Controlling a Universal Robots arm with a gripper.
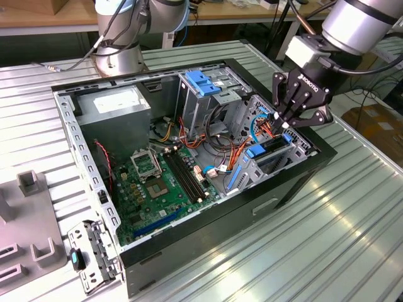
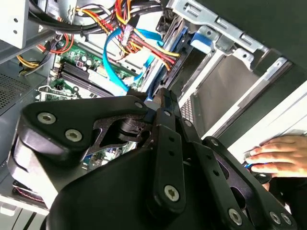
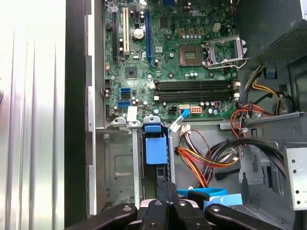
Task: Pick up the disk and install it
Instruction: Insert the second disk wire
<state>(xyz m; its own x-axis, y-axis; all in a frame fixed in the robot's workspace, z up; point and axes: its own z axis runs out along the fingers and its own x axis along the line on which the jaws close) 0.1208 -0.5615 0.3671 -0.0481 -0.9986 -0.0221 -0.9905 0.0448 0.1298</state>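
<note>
The disk [image 1: 269, 148] stands on edge in the drive bay at the exterior view's right side of the open computer case [image 1: 88, 163]. A blue carrier tab [image 1: 257, 151] shows at its end. In the first wrist view the same blue tab [image 3: 155, 149] and carrier rails run down toward the fingers. My gripper [image 1: 282, 128] hangs straight over the bay, its black fingers closed together with the tips down at the disk's upper edge. In both wrist views the fingertips [image 2: 160, 98] meet with no gap, and the gripper [image 3: 166, 188] sits right above the rails.
A blue-handled bracket [image 1: 204, 82] tops the grey drive cage. Bundled cables [image 1: 220, 135] lie beside the bay, the motherboard [image 1: 157, 182] fills the case floor. A person's hand [image 2: 278, 154] rests outside the case. A grey fixture [image 1: 28, 214] and a loose bracket [image 1: 94, 251] lie on the table.
</note>
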